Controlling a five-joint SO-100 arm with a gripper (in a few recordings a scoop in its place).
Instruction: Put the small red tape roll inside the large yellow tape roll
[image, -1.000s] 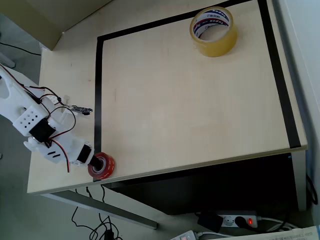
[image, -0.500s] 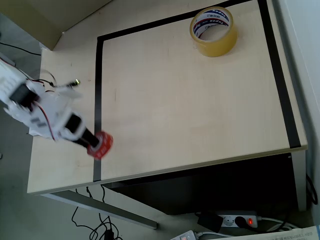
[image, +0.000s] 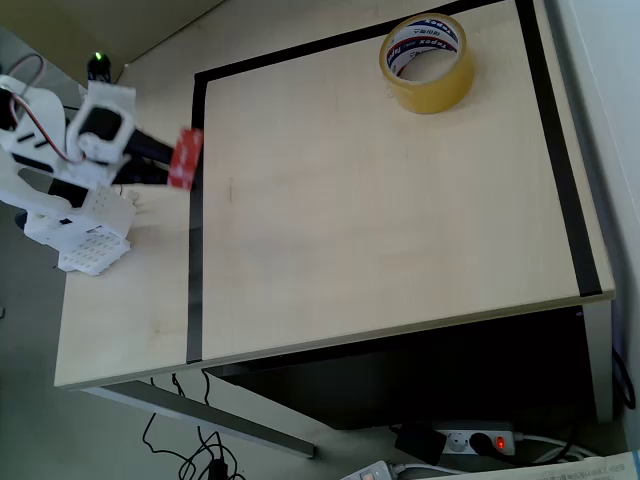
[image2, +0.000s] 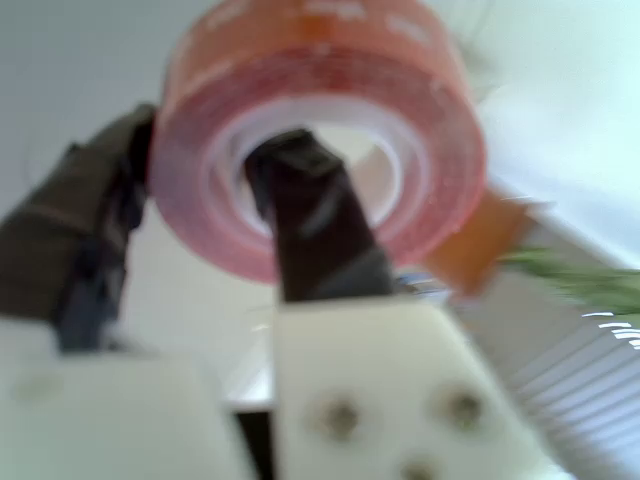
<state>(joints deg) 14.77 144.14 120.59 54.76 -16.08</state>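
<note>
1. Overhead view: white arm sits at the left edge of the table (image: 330, 250), gripper (image: 176, 160) raised off the surface and pointing right.
2. Same view: gripper is clamped on the small red tape roll (image: 186, 158); roll is seen edge-on, standing roughly vertical, held in the air over the black tape line (image: 196, 230) that marks the left side of the work area.
3. Same view: the large yellow tape roll (image: 428, 63) lies flat near the top right corner inside the black border, opening up, white printed core visible. Well apart from the red roll, nothing touching it.
4. Same view: below the table's front edge, a power strip (image: 470, 440) and cables on the floor.
5. Wrist view: blurred. Red roll (image2: 320, 130) fills the top of frame, its hole facing the camera.
6. Same view: one dark finger (image2: 315, 235) goes through the hole, the other finger (image2: 85, 240) sits on the outside at left; roll wall is pinched between them.
7. Same view: background is pale and smeared, can't tell details.
</note>
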